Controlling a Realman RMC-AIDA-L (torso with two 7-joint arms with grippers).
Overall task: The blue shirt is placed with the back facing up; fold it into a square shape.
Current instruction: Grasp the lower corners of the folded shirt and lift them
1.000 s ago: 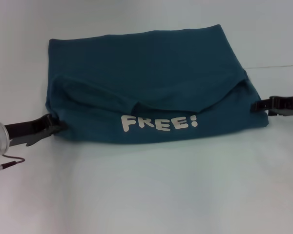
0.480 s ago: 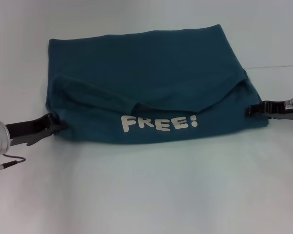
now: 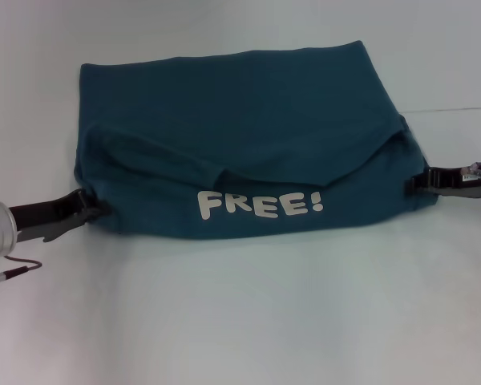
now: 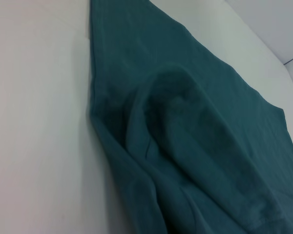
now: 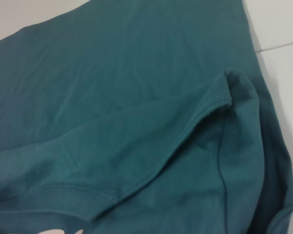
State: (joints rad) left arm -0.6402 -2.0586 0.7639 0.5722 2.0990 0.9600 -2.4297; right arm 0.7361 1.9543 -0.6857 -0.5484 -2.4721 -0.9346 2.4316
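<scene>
Soft dark teal-blue T-shirt, near half doubled over with white "FREE!" lettering up, lies mid-table, long axis left to right. Left gripper meets its left near corner, right gripper the right edge. Finger state: cannot tell for either; both equally near.

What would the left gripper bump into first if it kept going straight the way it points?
The blue shirt. The left gripper already sits at its near left corner, pointing into the cloth, so more shirt likely comes first.
</scene>
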